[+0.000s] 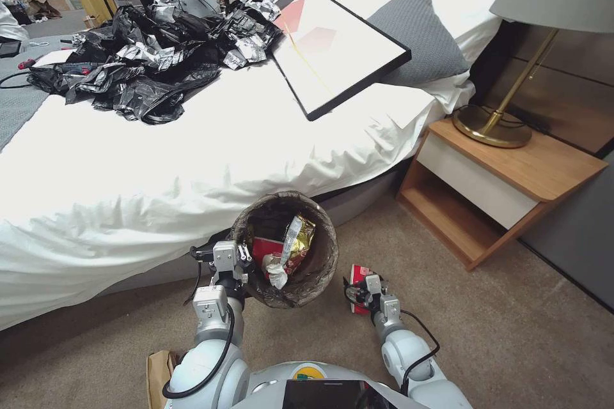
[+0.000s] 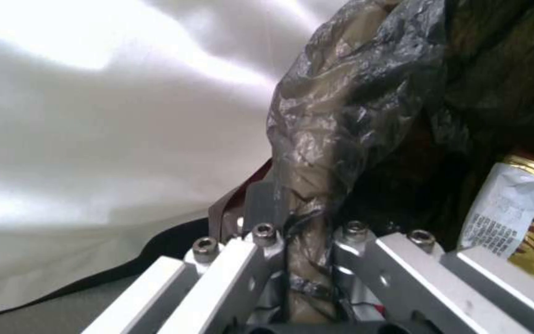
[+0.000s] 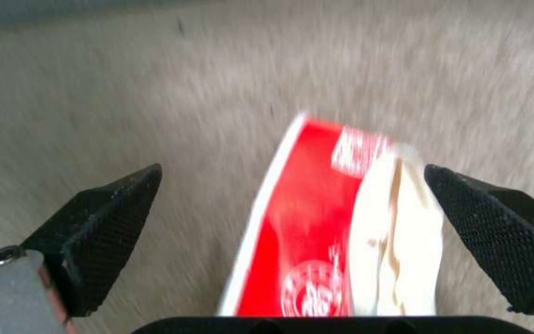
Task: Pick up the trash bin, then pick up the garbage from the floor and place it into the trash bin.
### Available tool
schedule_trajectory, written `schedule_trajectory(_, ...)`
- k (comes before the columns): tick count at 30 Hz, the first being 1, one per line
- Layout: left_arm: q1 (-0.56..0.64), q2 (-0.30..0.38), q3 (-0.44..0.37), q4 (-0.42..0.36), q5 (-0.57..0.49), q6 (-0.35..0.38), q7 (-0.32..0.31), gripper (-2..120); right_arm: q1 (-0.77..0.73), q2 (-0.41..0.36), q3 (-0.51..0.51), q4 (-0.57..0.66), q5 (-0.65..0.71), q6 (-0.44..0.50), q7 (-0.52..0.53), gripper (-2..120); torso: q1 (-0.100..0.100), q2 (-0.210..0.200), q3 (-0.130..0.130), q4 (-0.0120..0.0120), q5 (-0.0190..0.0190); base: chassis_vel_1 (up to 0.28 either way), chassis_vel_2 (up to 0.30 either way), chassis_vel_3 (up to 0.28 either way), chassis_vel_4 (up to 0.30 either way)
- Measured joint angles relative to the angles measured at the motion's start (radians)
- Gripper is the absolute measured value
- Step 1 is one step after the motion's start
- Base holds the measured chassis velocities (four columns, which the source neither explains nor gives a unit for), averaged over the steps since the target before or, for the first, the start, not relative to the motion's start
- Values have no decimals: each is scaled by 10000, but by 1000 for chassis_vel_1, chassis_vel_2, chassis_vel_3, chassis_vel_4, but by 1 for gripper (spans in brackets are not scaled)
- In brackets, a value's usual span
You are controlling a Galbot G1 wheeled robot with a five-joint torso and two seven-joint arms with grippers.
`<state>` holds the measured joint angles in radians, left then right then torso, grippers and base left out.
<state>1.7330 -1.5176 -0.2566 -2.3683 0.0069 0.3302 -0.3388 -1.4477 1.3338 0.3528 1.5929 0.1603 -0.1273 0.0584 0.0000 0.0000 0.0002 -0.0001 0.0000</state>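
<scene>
The trash bin (image 1: 284,249) hangs low in front of the robot, beside the bed (image 1: 128,166) and over the carpet (image 1: 511,332), its mouth tilted toward the head camera. A dark plastic liner (image 2: 341,106) is folded over its rim. The left gripper (image 1: 231,260) is clamped on that rim at about 9 o'clock on the bin's mouth; the left wrist view shows the bagged edge pinched between the metal fingers (image 2: 230,264). The bin looks light and fairly stiff, but the liner is thin and slick, so the hold probably depends on catching the hard rim beneath the film, not the film alone.

Inside the bin lie a gold snack wrapper (image 1: 297,236), a red packet (image 1: 265,248) and a crumpled white paper (image 1: 276,275).

At about 3 o'clock from the bin, low over the carpet, the right gripper (image 1: 359,292) is spread wide around a red-and-white snack wrapper (image 3: 316,222). In the right wrist view the black textured pads (image 3: 496,232) stand on either side of it. The right-hand pad is at or just beside the wrapper's pale edge; the left-hand pad is well clear. The wrapper lies on the floor, not lifted.

This wrapper should be very light, thin and crinkly, likely to buckle or slide rather than resist. Closing across its narrow width near the middle, so that it folds between the pads, looks safest.
</scene>
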Motion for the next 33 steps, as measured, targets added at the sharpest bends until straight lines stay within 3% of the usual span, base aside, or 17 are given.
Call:
schedule_trajectory(7, 0, 0, -1, 0, 0, 0, -1, 2, 56, 6, -6, -169, -24, -35, -13, 100, 0, 0, 0, 0, 0, 0, 0, 0, 0)
schedule_trajectory(8, 0, 0, -2, 0, 0, 0, -2, 2, 242, 12, -41, -720, -106, -163, -31, 100, 0, 0, 0, 1, 0, 0, 0, 0, 0)
schedule_trajectory(15, 0, 0, -4, 0, 0, 0, -4, 2, 530, -78, -106, -1392, -142, -683, -34, 96, 0, 0, -1, 1, -1, 0, 0, 0, 0)
schedule_trajectory(23, -1, 0, -5, 0, 0, 0, -6, 2, 920, -42, -16, -2370, -162, -536, -60, 66, 0, 0, -2, 1, -1, 0, 0, 0, 0)
schedule_trajectory(33, 0, 0, -6, 0, 0, 0, -8, 2, 1073, 23, 58, -2537, -222, -141, -61, 30, 0, 1, -2, 0, -2, 0, 0, 0, 0)
